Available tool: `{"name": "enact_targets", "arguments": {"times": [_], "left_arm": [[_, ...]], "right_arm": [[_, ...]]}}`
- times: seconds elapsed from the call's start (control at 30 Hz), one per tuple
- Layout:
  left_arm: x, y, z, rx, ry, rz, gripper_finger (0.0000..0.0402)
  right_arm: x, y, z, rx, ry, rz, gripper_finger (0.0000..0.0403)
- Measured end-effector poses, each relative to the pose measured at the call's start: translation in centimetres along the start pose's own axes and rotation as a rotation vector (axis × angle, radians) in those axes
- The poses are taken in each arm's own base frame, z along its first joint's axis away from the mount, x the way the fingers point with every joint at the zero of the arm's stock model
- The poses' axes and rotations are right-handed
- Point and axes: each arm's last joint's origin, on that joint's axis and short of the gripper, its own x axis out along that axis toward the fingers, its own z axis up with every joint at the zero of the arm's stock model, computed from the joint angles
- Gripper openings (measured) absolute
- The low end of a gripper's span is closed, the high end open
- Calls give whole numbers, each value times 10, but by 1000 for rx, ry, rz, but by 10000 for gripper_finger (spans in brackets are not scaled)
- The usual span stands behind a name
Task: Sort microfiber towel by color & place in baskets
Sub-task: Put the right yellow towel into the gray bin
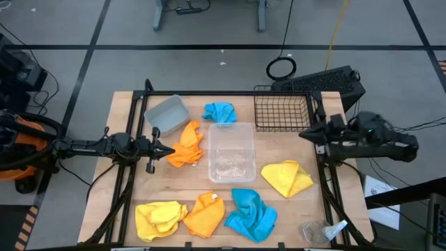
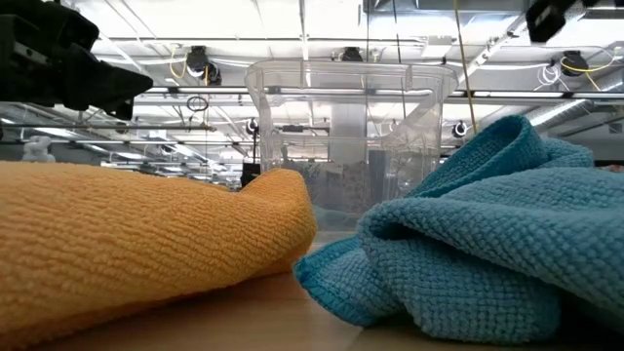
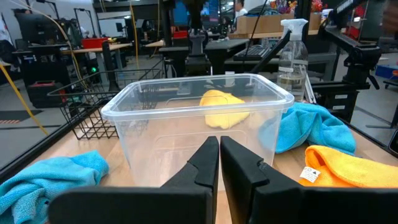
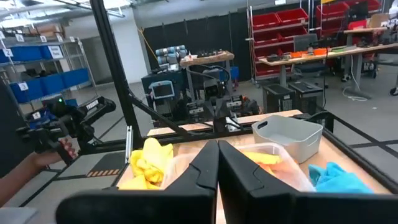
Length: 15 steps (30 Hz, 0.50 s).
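I held both arms raised at the table's [image 1: 125, 209] sides, nothing yet sorted. My left gripper [image 1: 169, 150] hung near the left edge with its fingers pressed together on nothing, aimed at the clear tub [image 1: 231, 150] in the middle. My right gripper [image 1: 304, 135] was moving at the right edge, equally closed and empty. All six towels lay loose on the wood: an orange one [image 1: 186, 144] beside the tub, a blue one [image 1: 219, 111] behind it, a yellow one [image 1: 286, 178] toward the right, and yellow [image 1: 159, 218], orange [image 1: 205, 215] and blue [image 1: 251, 213] along the near edge. The grey bin [image 1: 166, 113] and wire basket [image 1: 282, 111] stood at the far edge, likely to leave reaching room.
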Motion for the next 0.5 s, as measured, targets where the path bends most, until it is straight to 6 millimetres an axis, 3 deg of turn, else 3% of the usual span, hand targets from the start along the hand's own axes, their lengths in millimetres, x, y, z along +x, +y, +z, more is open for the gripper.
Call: {"name": "enact_targets", "arguments": {"times": [0.23, 0.5], "left_arm": [[0, 0, 0, 0, 0, 0, 25], [0, 0, 0, 0, -1, 0, 25]], "right_arm": [[3, 10, 53, -61, 60, -11, 0], [24, 13, 78, -103, 78, -17, 0]]}}
